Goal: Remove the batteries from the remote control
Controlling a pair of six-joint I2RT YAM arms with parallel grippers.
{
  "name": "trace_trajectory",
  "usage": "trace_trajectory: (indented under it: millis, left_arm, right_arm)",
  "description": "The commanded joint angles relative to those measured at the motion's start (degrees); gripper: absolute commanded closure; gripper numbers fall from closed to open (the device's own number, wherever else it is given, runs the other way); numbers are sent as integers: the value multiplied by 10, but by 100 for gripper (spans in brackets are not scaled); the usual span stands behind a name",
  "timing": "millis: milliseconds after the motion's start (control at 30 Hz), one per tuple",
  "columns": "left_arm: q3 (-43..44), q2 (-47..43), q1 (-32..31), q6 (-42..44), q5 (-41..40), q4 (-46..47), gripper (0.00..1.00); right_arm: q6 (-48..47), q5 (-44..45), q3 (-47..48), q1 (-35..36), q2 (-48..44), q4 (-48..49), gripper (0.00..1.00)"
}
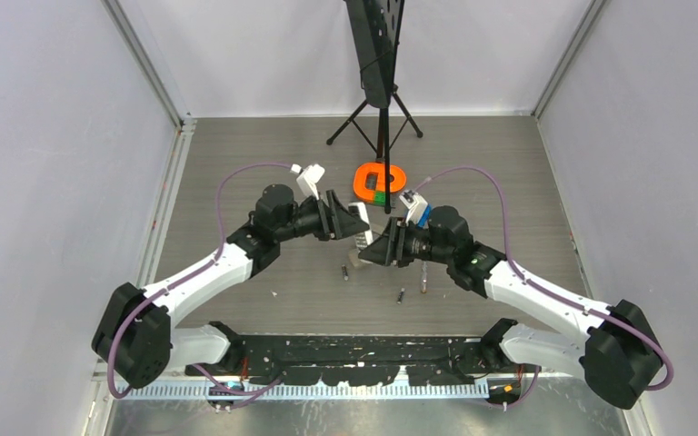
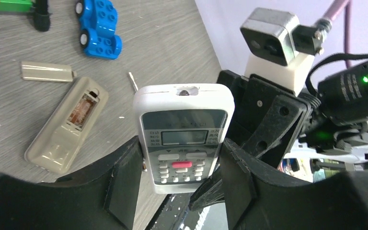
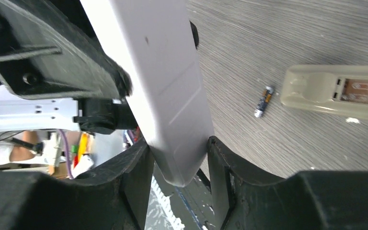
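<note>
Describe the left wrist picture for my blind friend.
A white plastic remote control with a screen and pink button is gripped between the black fingers of the left gripper. Beyond, on the grey table, lie a beige remote with its battery bay open and a blue toy car.

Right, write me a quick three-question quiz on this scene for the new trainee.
1. True or false: the left tool grips the white remote by its two long sides, button face towards the left wrist camera.
2. Pick one: the battery compartment of the beige remote is A) covered, B) open, with its cover lying apart from it, C) turned face down.
3. Fill in: the toy car beyond the beige remote is ___.
Key: 1 true; 2 B; 3 blue.
</note>
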Motion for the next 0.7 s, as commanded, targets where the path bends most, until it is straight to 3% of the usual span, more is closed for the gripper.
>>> trace_trajectory:
  millis: [0, 333, 467, 667]
  left_arm:
    - [4, -14, 6, -21, -45, 8, 49]
    - [-7, -16, 5, -54, -73, -4, 59]
    - [0, -35, 5, -36, -107, -66, 38]
    - [3, -42, 2, -68, -117, -80, 28]
  right_arm:
    - [-62, 83, 38, 25, -4, -129, 100]
    - [-103, 227, 63, 108, 3, -151, 100]
    - [-117, 281, 73, 117, -3, -197, 100]
    - [-145, 308, 61, 122, -15, -221, 100]
